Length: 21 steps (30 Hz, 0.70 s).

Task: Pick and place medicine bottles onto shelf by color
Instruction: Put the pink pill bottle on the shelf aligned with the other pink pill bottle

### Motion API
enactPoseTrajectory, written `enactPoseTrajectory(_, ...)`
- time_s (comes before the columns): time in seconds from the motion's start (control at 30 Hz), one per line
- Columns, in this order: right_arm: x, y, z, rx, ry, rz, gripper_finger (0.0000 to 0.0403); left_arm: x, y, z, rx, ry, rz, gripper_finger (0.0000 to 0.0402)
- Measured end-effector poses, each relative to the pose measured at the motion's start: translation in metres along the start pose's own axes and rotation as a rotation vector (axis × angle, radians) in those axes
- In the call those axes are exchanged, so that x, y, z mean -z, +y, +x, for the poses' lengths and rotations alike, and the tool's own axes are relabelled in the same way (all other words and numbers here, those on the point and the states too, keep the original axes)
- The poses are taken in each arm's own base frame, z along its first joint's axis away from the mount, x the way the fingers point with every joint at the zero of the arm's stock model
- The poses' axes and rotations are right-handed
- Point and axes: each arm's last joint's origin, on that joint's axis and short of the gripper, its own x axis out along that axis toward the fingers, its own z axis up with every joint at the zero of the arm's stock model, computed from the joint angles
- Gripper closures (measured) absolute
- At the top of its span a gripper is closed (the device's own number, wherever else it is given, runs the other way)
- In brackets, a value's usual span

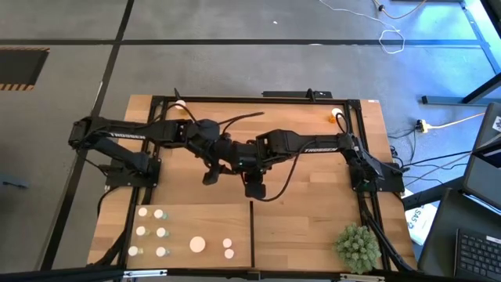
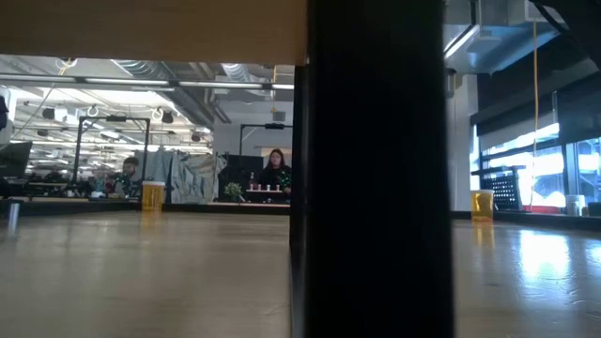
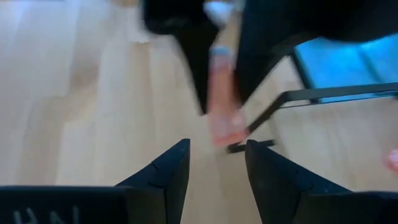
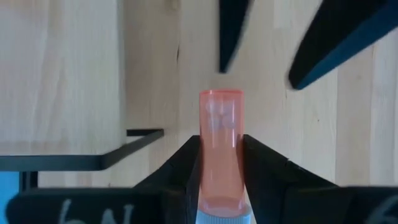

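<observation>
A planked table [image 1: 313, 227] stands on a grey floor, with an open office beyond it in the low view, where a wide dark post blocks the middle.

At the near left of the table lies the pale shelf [image 1: 180, 219], with a thin dark bar along its right edge. Left of the bar stand white-capped bottles [image 1: 160, 233]: two short columns of small ones, one wider cap and two more caps nearer the bar. The table just right of the bar has no bottles on it.

The left gripper [image 3: 216, 163] hangs over mid-table, fingers parted narrowly with nothing between them, pointed toward the other arm's load.

Just to its right, the right gripper [image 4: 219, 163] is closed on an orange bottle [image 4: 220, 146]. The bottle lies along the fingers, its pale cap back by the palm and its base pointing down near the left gripper.

Near the table's right front corner sits a spiky plant ball [image 1: 358, 247].

The shelf lies toward the near edge from the held bottle, and its right edge is closer to the right arm. The bottle would probably need little turning before being set down.
</observation>
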Motion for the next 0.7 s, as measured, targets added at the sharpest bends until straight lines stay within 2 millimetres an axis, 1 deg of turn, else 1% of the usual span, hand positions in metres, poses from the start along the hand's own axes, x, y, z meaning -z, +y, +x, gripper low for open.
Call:
enactPoseTrajectory(0.2, 0.000, -0.001, 0.001, 0.002, 0.004, 0.002, 0.0299, -0.001, 0.000, 0.005, 0.022, -0.005, -0.028, 0.0253)
enactPoseTrajectory(0.4, 0.000, 0.000, 0.002, -0.001, 0.008, 0.002, 0.0299, -0.001, 0.002, 0.013, 0.024, -0.010, -0.033, 0.0253)
enactPoseTrajectory(0.7, 0.000, -0.001, 0.002, 0.006, 0.006, 0.002, 0.0299, -0.001, 0.002, 0.014, 0.026, -0.005, -0.057, 0.0253)
